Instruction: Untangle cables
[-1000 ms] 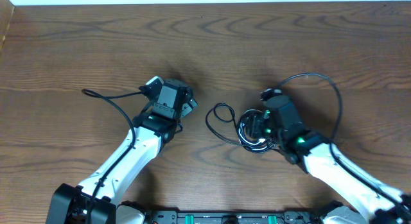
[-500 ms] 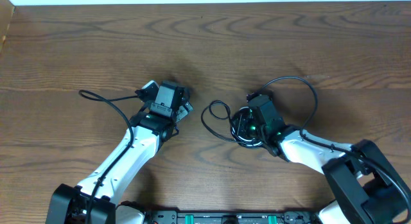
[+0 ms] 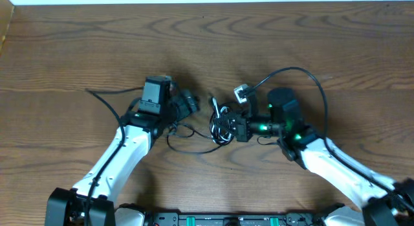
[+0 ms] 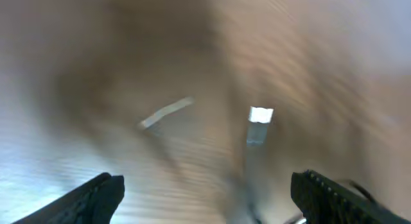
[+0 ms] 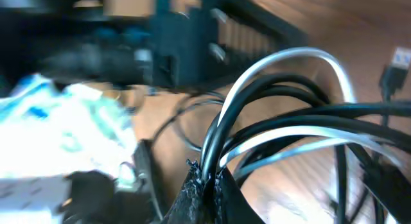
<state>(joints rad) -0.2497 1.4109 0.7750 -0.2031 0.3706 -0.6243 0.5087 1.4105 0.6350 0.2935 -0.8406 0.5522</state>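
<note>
Right claw point(image 5: 206, 181) pinched on cables point(image 3: 222, 125), arm stretched leftward; left claw point(image 4: 205, 193) spread wide, arm angled rightward.

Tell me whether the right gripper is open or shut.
Shut on the bundle of thin black and white cables: in the right wrist view the right gripper has its fingertips pressed together around them.

2 white arms point(image 3: 123, 155), black wrists point(image 3: 155, 93)
</note>
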